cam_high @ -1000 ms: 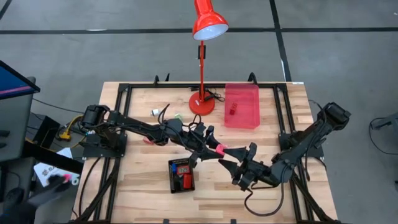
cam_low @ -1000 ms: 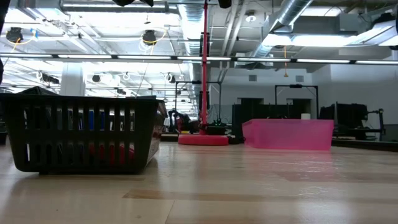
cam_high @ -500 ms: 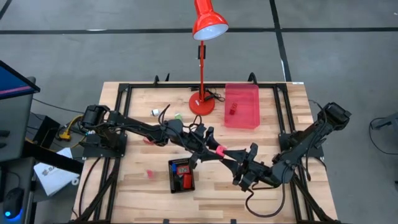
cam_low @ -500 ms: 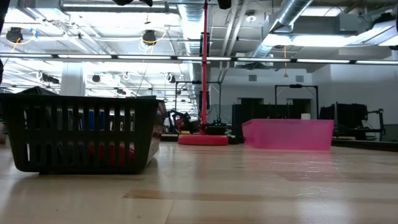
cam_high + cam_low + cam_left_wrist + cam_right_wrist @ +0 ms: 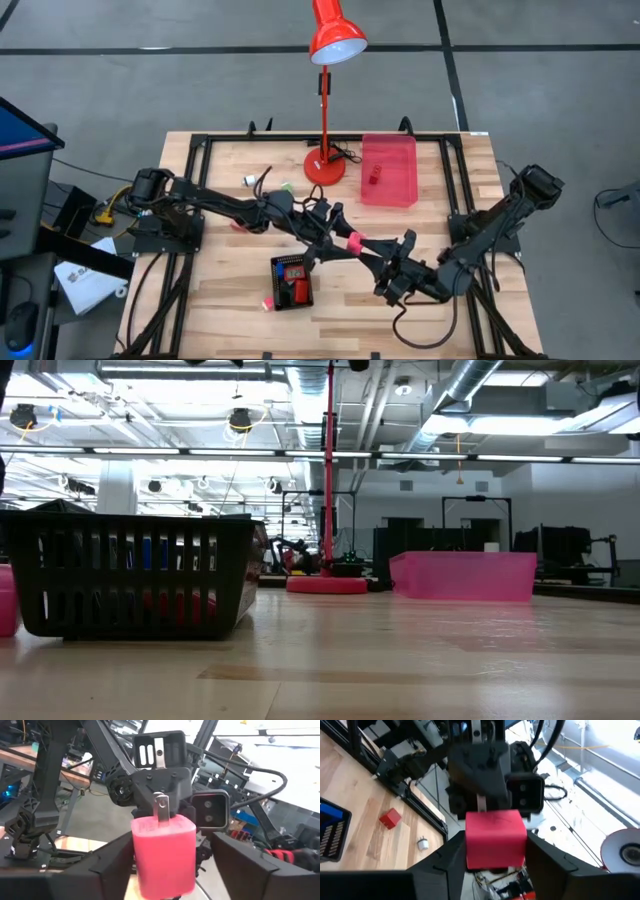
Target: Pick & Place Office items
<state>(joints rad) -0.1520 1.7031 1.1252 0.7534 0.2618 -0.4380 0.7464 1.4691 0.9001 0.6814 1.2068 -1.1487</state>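
Note:
A pink block with a metal prong on top hangs in mid-air over the table's middle, between my two grippers, which face each other. My left gripper comes from the left and is opening around the block. My right gripper comes from the right and is shut on the same block. A small pink piece lies on the table by the black tray's near left corner. It also shows at the left edge of the low view. Neither gripper shows in the low view. My left gripper has the pink block's side faces between its two fingers and comes at it level from the table's left. The block is clear of the table, prong up. On one side a narrow dark gap shows beside the block. My right gripper pinches the block's two side faces between its two fingers and comes at it level from the table's right. Both fingers lie against the block's edges. The block is lifted clear of the table.
The black tray holds red and blue items just near of the grippers. The translucent red tray with a red block stands at the far right, beside the red lamp's base. White, green and pink pieces lie at the far left.
A person's hand showed past the table's near left corner a second ago and is gone. A small pink piece has come across the table from the left and now rests beside the black tray. Both arms have kept still.

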